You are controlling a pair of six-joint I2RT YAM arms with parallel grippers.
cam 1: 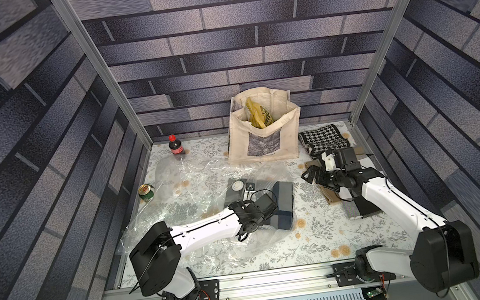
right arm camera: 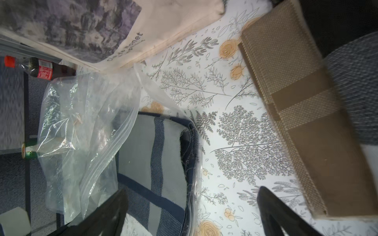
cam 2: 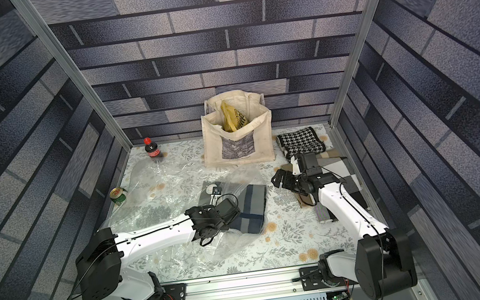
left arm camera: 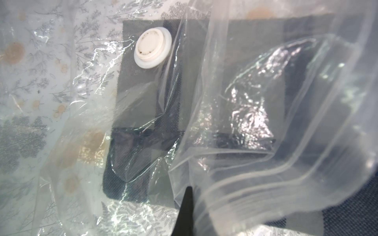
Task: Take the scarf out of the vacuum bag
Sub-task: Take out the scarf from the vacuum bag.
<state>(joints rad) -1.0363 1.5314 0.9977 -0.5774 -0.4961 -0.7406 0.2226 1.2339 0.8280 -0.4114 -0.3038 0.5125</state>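
The vacuum bag (cam 1: 194, 190) is clear crinkly plastic spread over the left and middle of the table, with its white valve cap (cam 1: 238, 185) (left arm camera: 153, 48) facing up. The scarf (cam 1: 282, 204) (cam 2: 250, 208), folded grey with navy stripes, lies in the bag's open mouth (right arm camera: 122, 139). My left gripper (left arm camera: 188, 196) is shut on the bag's ribbed zip edge, holding the upper layer off the scarf (left arm camera: 143, 98); from above, its fingertips are hidden under the wrist. My right gripper (cam 1: 309, 176) (right arm camera: 192, 206) hangs open just right of the scarf (right arm camera: 155, 163), holding nothing.
A cream tote bag (cam 1: 265, 135) stands at the back. A cola bottle (cam 1: 176, 146) and a green can (cam 1: 147, 192) sit at the left. A houndstooth cloth (cam 1: 323, 140) and brown folded cloths (right arm camera: 296, 114) lie at the right, under my right arm.
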